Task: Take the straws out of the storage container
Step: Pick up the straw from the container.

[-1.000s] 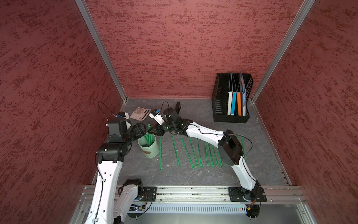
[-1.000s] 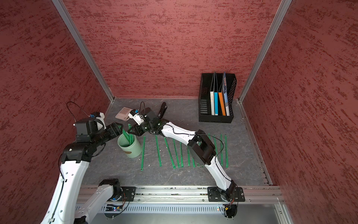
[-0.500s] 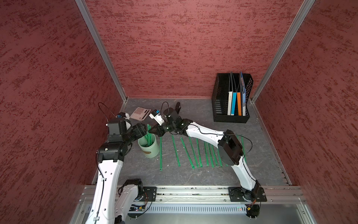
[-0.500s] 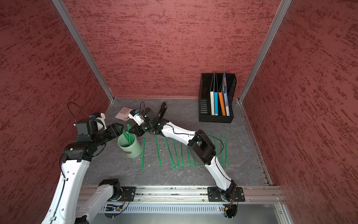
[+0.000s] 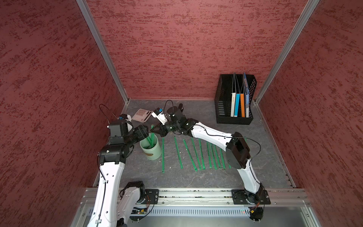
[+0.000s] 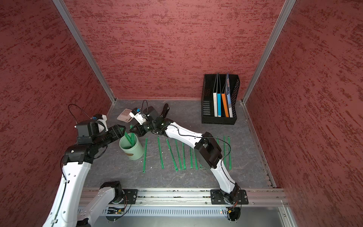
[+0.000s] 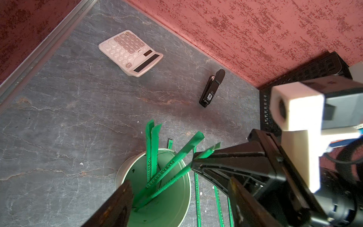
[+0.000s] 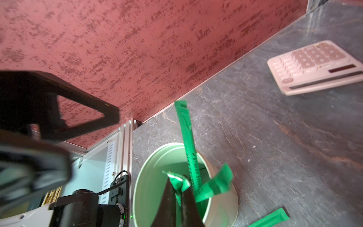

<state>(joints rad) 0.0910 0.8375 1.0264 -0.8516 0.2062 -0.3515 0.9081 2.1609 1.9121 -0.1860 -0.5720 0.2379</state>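
Your storage container [image 5: 151,152] is a pale mint cup with a brown mark low on its side. It stands upright on the counter [image 5: 176,180], mouth open. About four flat bright green straws [image 7: 152,149] lean inside it, tops above the rim, and your right claw [image 8: 177,189] is closed on the crumpled top of one. Ten or so loose straws [image 5: 177,152] lie flat in a rough row just beside the cup, spreading to its right, mostly parallel.
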